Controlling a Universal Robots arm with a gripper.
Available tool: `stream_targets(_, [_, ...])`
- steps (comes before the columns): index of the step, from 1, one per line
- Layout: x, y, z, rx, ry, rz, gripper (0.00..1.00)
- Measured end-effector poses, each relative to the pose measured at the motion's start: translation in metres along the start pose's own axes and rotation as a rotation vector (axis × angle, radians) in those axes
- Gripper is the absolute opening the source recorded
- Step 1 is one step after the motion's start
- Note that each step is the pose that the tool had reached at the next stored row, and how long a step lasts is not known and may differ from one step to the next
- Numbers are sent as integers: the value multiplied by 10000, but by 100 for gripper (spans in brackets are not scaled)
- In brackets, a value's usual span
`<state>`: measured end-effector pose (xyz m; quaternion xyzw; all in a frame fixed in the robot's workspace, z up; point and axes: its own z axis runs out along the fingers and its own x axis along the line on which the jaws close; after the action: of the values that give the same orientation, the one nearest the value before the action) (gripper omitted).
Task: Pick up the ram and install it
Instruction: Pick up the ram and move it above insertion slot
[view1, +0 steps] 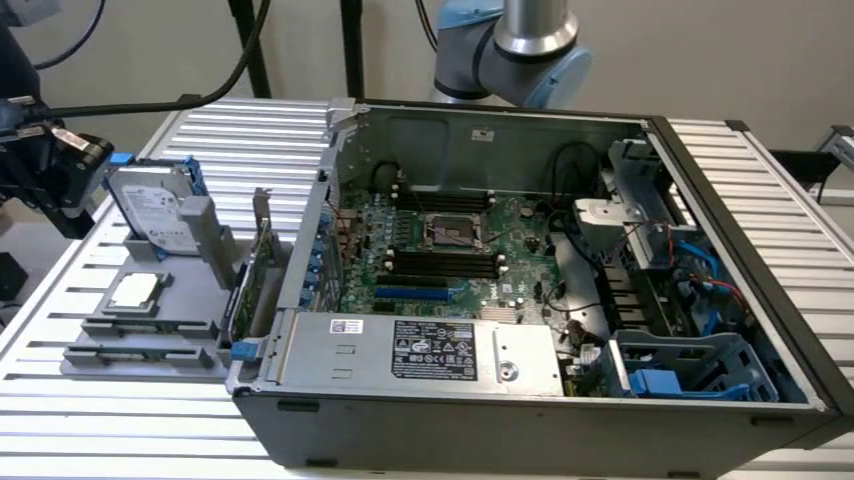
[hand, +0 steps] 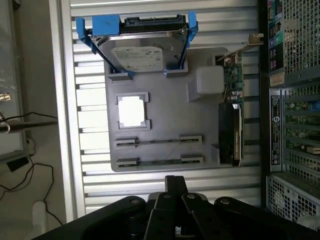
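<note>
In the wrist view my pincer (hand: 176, 181) hangs over the slatted tabletop (hand: 115, 185); it is together. Just beyond it the ram (hand: 159, 161), a thin strip seen edge-on, sits between two holders of the grey tray (hand: 165, 115), with a second stick (hand: 159, 142) beside it. Farther on, the tray holds a silver processor chip (hand: 132, 111) and a hard drive (hand: 140, 52). The exterior view adds the open computer case (view1: 534, 405) and its motherboard (view1: 454, 240).
</note>
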<state>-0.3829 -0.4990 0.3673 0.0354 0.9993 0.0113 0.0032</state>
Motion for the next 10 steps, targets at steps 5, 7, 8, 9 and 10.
stream_targets(5, [0,0,0,0,0,0,11])
stream_targets(7, [0,0,0,0,0,0,11])
stream_targets(8, [0,0,0,0,0,0,11])
stream_targets(9, [0,0,0,0,0,0,11])
stream_targets(10, [0,0,0,0,0,0,11])
